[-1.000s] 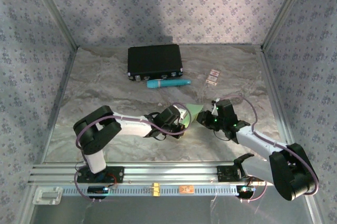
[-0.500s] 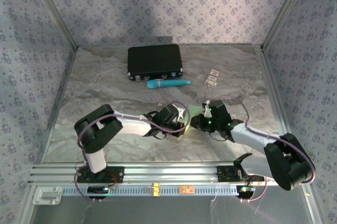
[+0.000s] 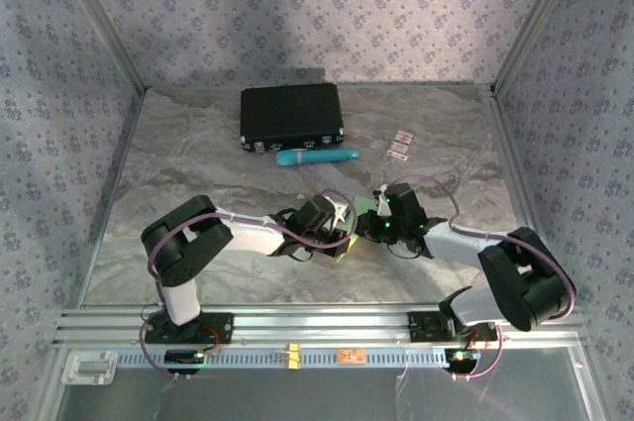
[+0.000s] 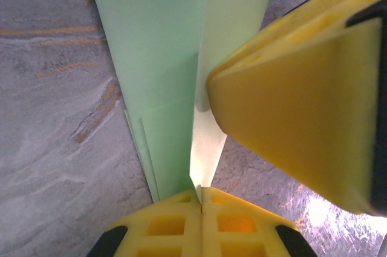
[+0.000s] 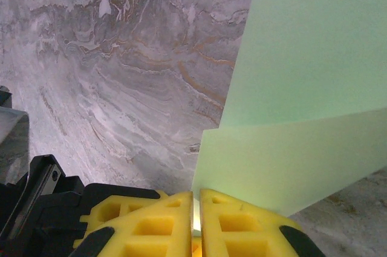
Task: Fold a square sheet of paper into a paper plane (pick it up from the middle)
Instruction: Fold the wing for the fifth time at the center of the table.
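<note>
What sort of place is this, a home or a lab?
Probably a robot test cell: left arm and right arm bolted to a metal rail, patterned walls in a metal frame, a marble-look table.

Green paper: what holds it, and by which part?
The left gripper pinches the green paper at its narrow creased end; right gripper is still part open at a folded flap's corner.

black case (image 3: 291, 116), teal tube (image 3: 317, 157) beside — small cards (image 3: 399, 144)
</note>
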Tool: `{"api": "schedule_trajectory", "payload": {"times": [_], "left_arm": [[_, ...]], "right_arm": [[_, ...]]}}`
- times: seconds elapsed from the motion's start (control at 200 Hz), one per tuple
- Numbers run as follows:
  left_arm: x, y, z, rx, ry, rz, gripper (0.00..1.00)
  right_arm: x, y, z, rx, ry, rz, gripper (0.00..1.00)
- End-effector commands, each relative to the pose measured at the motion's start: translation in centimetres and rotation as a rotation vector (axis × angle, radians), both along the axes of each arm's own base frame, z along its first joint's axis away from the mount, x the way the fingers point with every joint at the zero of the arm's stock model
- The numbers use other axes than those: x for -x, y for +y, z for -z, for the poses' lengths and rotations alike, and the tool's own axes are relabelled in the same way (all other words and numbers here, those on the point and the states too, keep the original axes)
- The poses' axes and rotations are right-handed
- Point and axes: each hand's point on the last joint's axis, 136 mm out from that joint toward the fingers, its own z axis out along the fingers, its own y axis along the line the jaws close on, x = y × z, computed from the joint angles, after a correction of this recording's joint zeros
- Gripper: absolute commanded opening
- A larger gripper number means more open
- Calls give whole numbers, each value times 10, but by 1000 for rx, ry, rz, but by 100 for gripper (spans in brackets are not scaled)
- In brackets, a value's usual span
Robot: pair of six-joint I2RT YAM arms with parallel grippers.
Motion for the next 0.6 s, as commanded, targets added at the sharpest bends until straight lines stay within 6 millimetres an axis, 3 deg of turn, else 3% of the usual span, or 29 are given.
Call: {"api": "schedule_trajectory", "payload": {"times": [0.0, 0.595], "left_arm": [[4, 6, 12, -17, 33, 6, 0], [7, 14, 20, -18, 61, -8, 0]], "right_arm": [[-12, -3, -1, 15, -19, 35, 12], [-26, -8, 9, 6, -13, 52, 12]]}}
